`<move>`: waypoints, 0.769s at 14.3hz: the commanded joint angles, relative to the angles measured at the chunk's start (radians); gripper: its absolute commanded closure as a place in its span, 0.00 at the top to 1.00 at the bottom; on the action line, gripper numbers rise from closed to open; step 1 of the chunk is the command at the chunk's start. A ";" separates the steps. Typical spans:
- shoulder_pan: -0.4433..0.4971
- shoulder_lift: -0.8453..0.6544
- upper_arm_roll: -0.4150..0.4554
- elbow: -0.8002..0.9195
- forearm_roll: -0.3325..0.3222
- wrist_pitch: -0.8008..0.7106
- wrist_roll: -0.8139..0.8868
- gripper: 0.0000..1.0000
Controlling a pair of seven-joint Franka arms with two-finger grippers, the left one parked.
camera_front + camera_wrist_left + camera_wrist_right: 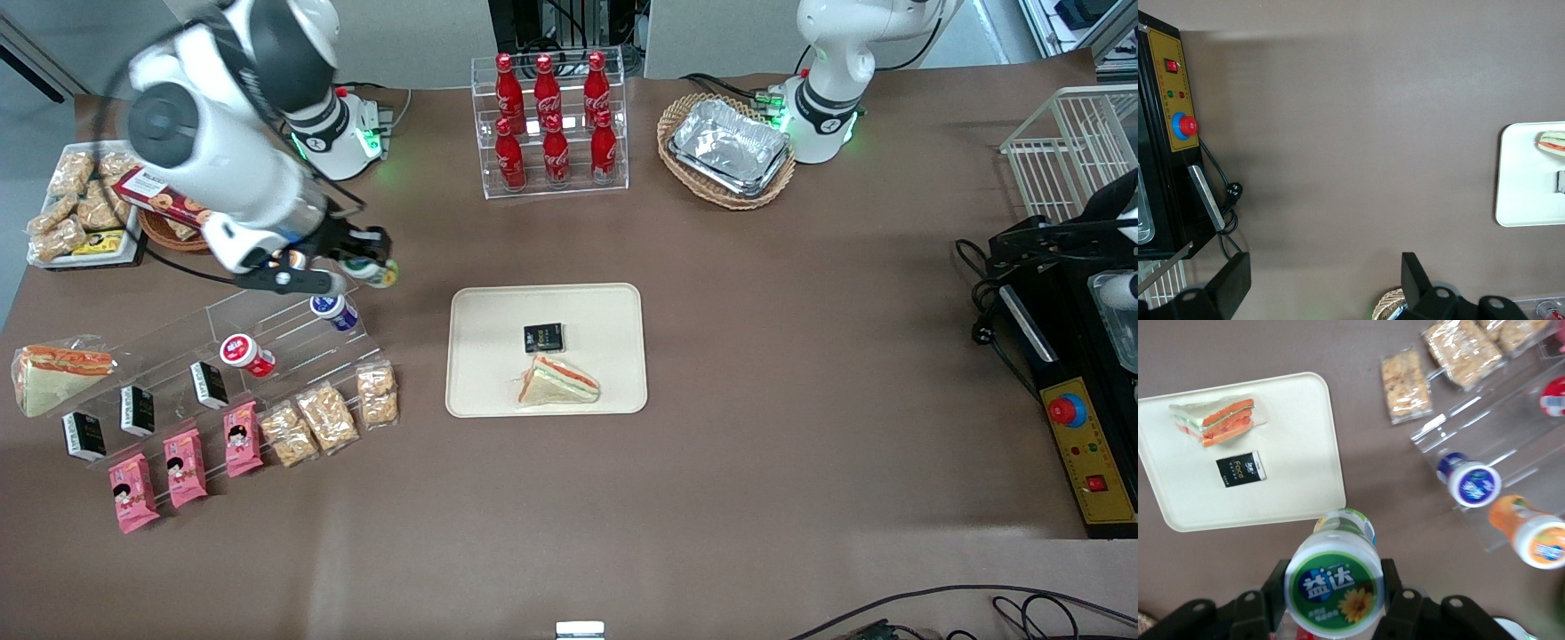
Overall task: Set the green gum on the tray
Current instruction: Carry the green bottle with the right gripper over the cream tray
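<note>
My right gripper (372, 267) (1333, 587) is shut on the green gum (1333, 587), a small white bottle with a round green lid; it also shows in the front view (380, 273). I hold it above the brown table, between the clear stepped rack (293, 329) and the tray (484, 307). The cream-beige tray (1291, 453) lies flat, toward the parked arm's end from my gripper. It holds a wrapped sandwich (557, 382) (1217, 420) and a small black packet (543, 338) (1241, 469).
The rack holds a blue-lidded bottle (333, 309) (1473, 483), a red-lidded bottle (242, 352), an orange-lidded bottle (1538, 537) and black packets (209, 384). Snack bags (327, 416) and pink packets (185, 467) lie nearer the camera. Cola bottles (551, 120) and foil trays (731, 147) stand farther away.
</note>
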 commanded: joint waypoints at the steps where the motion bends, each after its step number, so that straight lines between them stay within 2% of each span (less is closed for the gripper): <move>1: 0.093 -0.018 -0.008 -0.209 0.014 0.257 0.099 0.37; 4: 0.147 0.028 -0.008 -0.323 0.011 0.457 0.118 0.37; 8: 0.209 0.167 -0.009 -0.336 -0.009 0.641 0.197 0.37; 11: 0.215 0.244 -0.009 -0.336 -0.011 0.735 0.202 0.37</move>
